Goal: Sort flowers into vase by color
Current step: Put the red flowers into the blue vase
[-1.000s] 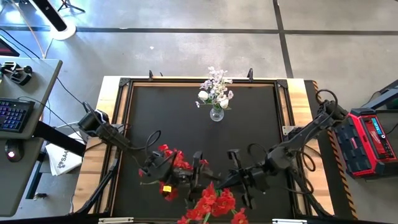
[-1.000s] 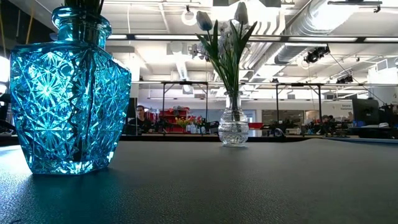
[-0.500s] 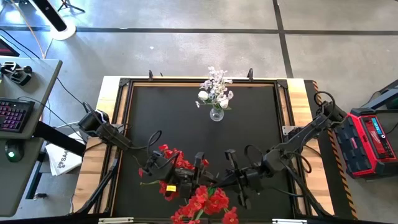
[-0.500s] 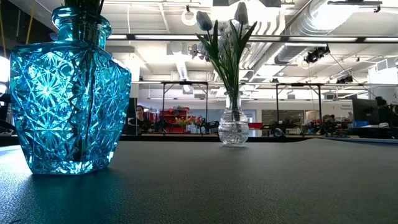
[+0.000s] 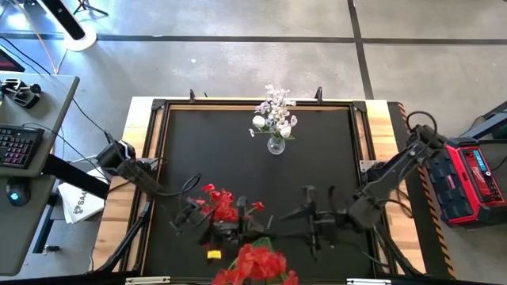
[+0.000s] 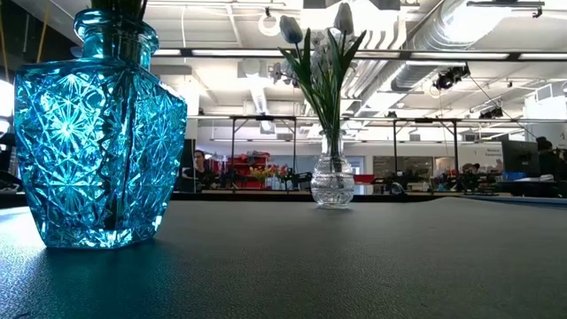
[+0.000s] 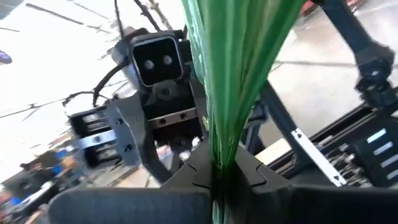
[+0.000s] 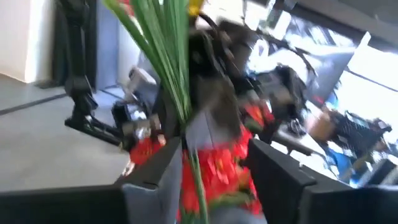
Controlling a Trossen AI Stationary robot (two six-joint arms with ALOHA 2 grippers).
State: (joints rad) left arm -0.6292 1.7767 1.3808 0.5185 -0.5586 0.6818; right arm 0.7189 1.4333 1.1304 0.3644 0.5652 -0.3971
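A bunch of red flowers (image 5: 255, 263) lies over the table's near edge, and its green stems (image 7: 236, 74) run toward my right arm. My left gripper (image 5: 244, 235) is shut on those stems. My right gripper (image 5: 307, 222) stands open just to the right. The stem ends (image 8: 168, 56) lie between its fingers; I cannot tell whether they touch. More red blooms (image 5: 218, 202) stand in the blue cut-glass vase (image 6: 97, 133), behind my left gripper. White and pale flowers (image 5: 274, 115) stand in a small clear vase (image 6: 333, 182) at the table's far middle. My left gripper pinches the bundled green stems (image 7: 219, 158) between its two fingers, close behind the red blooms. The fingers lie roughly level and come from the table's left. The stems stick out past the fingers toward my right gripper, and the blooms spread toward the near edge.
The black mat (image 5: 333, 158) lies bare between the two vases and on the right half. A raised frame with corner brackets (image 5: 360, 107) rims the table. A red case (image 5: 475, 174) stands off the right edge, and a desk with a keyboard (image 5: 20, 146) off the left.
My left gripper has shut on the red bunch's stems. My right gripper has let go of them. The bunch's blooms have shifted a little toward the left along the near edge.
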